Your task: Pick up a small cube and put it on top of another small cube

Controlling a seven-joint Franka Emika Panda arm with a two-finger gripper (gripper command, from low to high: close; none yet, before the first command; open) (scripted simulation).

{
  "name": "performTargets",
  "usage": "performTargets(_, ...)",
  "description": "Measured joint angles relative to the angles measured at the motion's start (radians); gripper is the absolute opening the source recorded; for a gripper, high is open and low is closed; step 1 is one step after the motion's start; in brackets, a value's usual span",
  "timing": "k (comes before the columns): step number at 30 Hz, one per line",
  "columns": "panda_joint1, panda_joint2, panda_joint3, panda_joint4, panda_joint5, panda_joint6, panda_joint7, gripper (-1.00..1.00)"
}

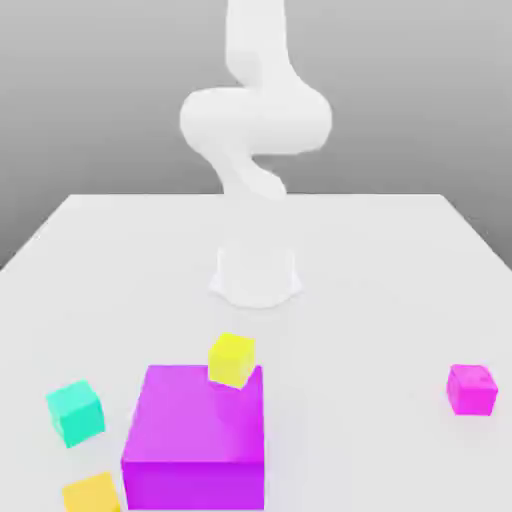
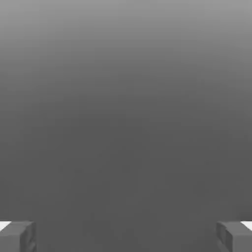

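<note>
Teal small cube [image 1: 74,412] sits on the white bench [image 1: 380,260] near the exterior view's left edge, square on its base and untouched, a long way below and off to one side of wherever the fingers are pointing. Just beyond it toward the front corner lies a yellow-orange cube [image 1: 92,493], close but not touching. Next along stands the big magenta cube [image 1: 195,435], with a small yellow cube [image 1: 232,359] at its back upper edge; whether that one rests on the block or stands behind it I cannot tell. Further on, the arm [image 1: 255,110] rises from its base [image 1: 256,275] at the middle of the bench. Well out to the exterior view's right a small magenta cube [image 1: 471,388] stands alone.

In the hand view the fingers [image 2: 126,236] are spread wide, one pad [image 2: 17,236] and the other [image 2: 235,236] at opposite corners, with nothing between them but grey backdrop. So they hold nothing and face away from the bench.

To my eye the reach has barely begun. Done well, it means turning the hand downward, bringing the spread fingers over the teal cube, lining the pads with two opposite flat faces, and descending straight so neither pad clips the yellow-orange neighbour or the big block beside it
</note>
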Motion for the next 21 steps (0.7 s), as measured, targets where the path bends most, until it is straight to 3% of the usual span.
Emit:
performTargets(13,-0.2,0.476,-0.104,-0.153,-0.055,0.23,0.18,0.0)
performTargets(21,-0.323,0.768,-0.171,-0.247,0.031,0.371,0.205,0.0)
